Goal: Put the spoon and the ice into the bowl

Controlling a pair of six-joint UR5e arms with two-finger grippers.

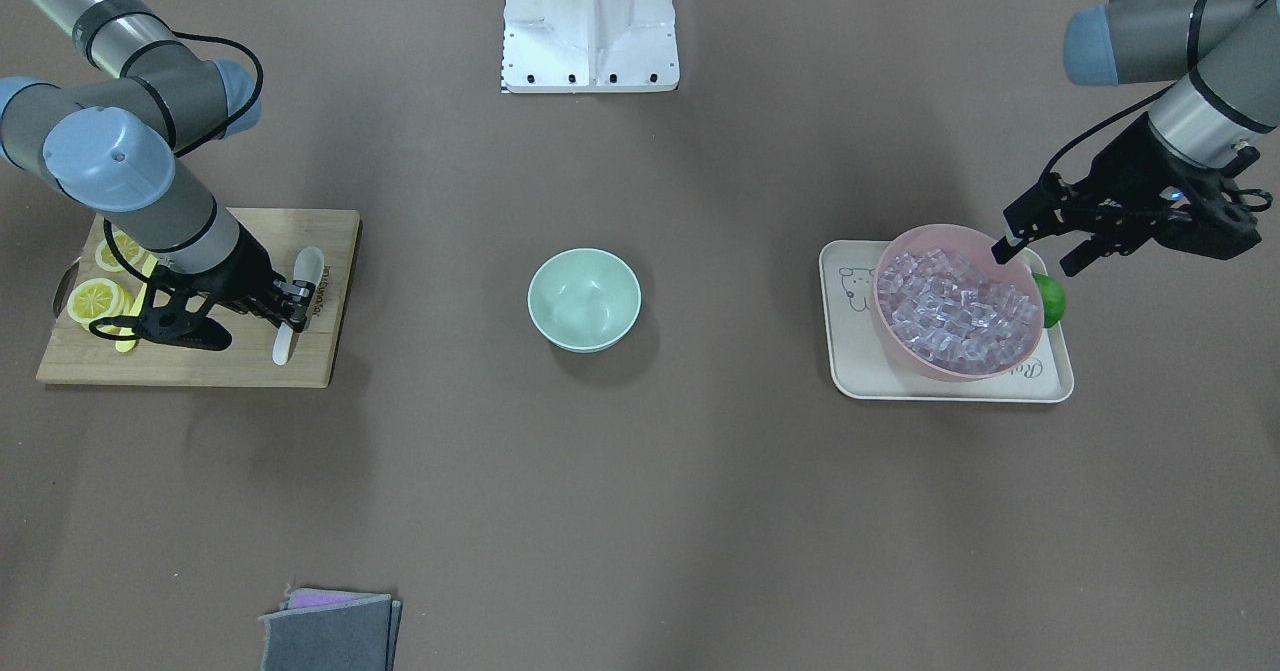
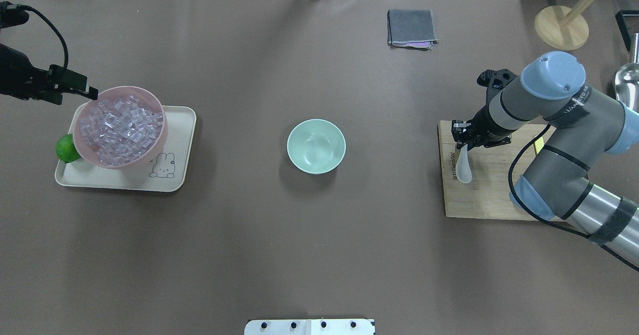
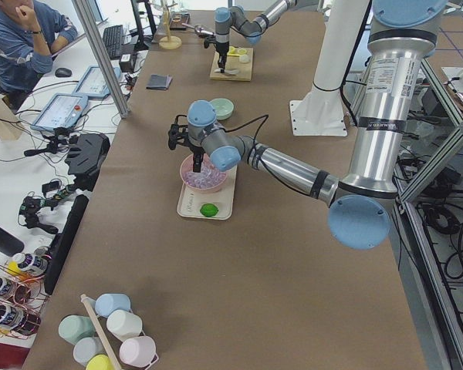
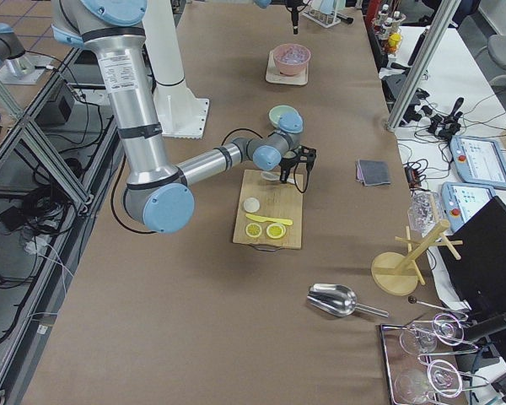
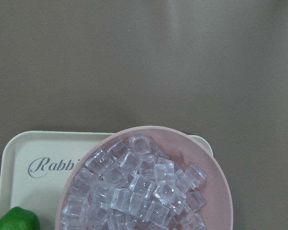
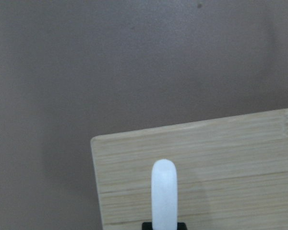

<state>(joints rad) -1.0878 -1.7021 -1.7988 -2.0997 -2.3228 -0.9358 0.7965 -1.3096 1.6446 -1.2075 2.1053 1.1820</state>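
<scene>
The white spoon is on the wooden cutting board; it also shows in the overhead view and the right wrist view. My right gripper is shut on its middle. The mint-green bowl stands empty at the table's middle, also in the overhead view. Many clear ice cubes fill a pink bowl. My left gripper is open and empty, hovering over that bowl's outer rim. The ice shows in the left wrist view.
The pink bowl sits on a cream tray with a green lime beside it. Lemon slices and a yellow knife lie on the board. A grey folded cloth lies at the operators' edge. The robot base stands opposite.
</scene>
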